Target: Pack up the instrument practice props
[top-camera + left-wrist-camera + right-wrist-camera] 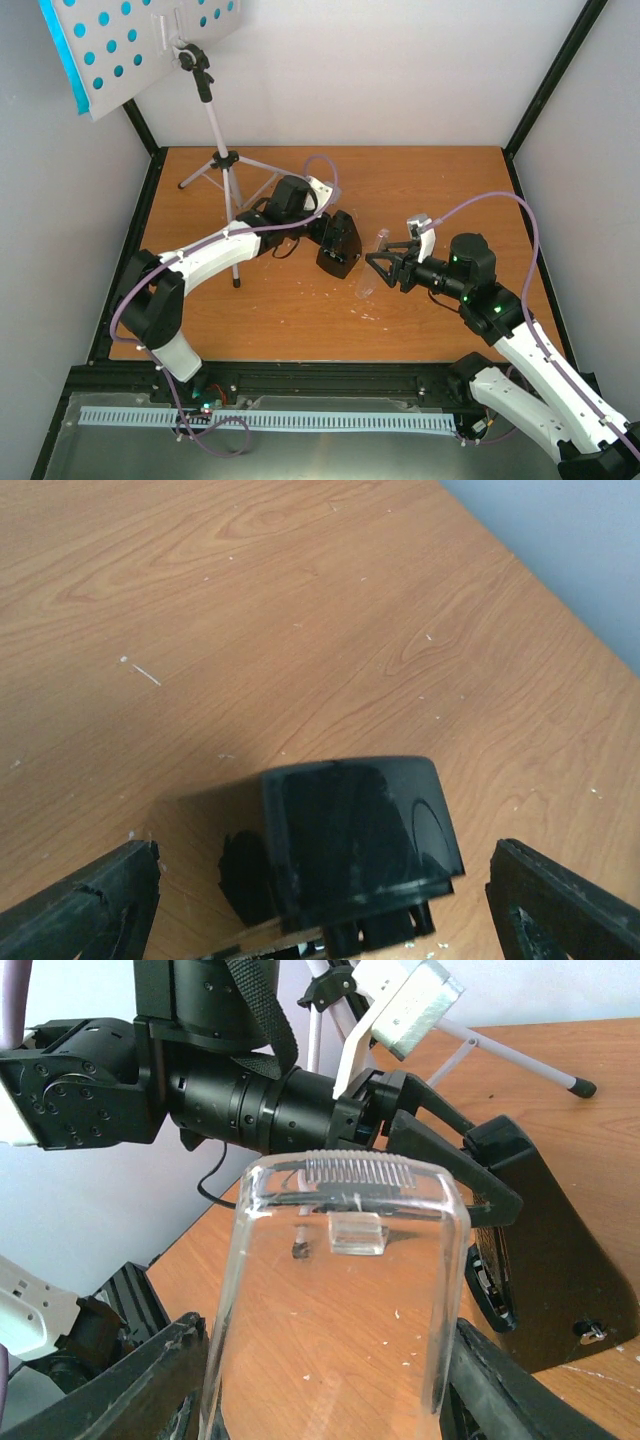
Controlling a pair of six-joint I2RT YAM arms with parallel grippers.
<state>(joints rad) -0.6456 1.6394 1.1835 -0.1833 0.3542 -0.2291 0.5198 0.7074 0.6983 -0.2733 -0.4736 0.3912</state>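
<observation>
The black pyramid metronome [343, 255] stands on the table mid-centre. My left gripper [328, 236] is open and straddles it. In the left wrist view the metronome [350, 830] sits between the wide-spread fingers [80, 905], with gaps on both sides. My right gripper [385, 266] is shut on the clear cover [368, 268], held tilted just right of the metronome. In the right wrist view the cover [345, 1290] fills the space between the fingers [130, 1380], with the metronome [545, 1260] behind it. The white music stand [213, 125], its hole-punched desk [130, 45] and the cyan pages [62, 45] stand at back left.
The stand's tripod legs [270, 168] spread over the back-left table, close behind my left arm [215, 250]. Black frame posts [555, 75] and white walls enclose the table. A cable tray [270, 420] runs along the near edge.
</observation>
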